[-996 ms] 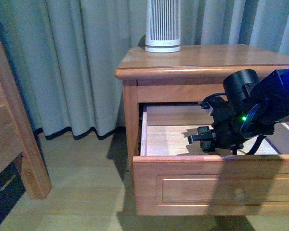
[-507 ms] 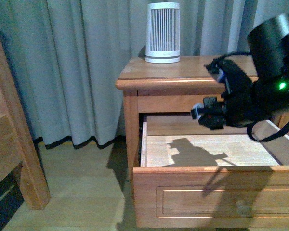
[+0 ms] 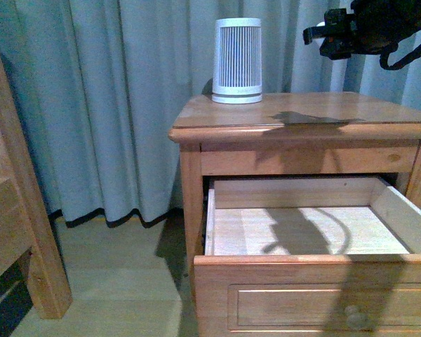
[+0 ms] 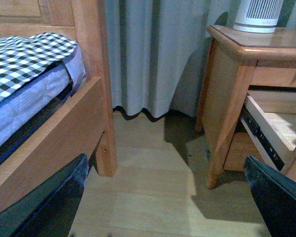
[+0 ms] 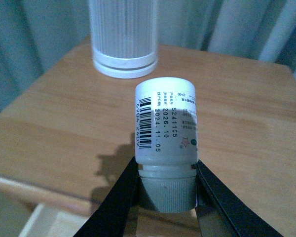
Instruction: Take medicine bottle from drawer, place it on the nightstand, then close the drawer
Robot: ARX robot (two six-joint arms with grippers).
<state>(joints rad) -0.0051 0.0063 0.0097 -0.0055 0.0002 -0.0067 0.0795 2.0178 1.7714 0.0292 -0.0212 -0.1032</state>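
My right gripper [image 5: 166, 190] is shut on the medicine bottle [image 5: 166, 123], a small white bottle with a barcode label, gripped at its ribbed cap. In the front view the right gripper [image 3: 328, 34] hangs high above the nightstand [image 3: 302, 112] top, at the upper right; the bottle barely shows there. The upper drawer [image 3: 316, 228] stands pulled out, its pale interior empty. My left gripper [image 4: 172, 197] is open and empty, low over the floor between the bed and the nightstand [image 4: 237, 54]. The drawer's side shows there [image 4: 269, 128].
A large white ribbed cylinder [image 3: 238, 60] stands at the back left of the nightstand top; it also shows in the right wrist view [image 5: 123, 37]. A wooden bed frame [image 4: 64, 133] with a checked cover is at the left. Grey curtains [image 3: 112, 98] hang behind.
My right gripper has risen with the bottle from inside the drawer to high above the nightstand top. The drawer stays open and is now empty.
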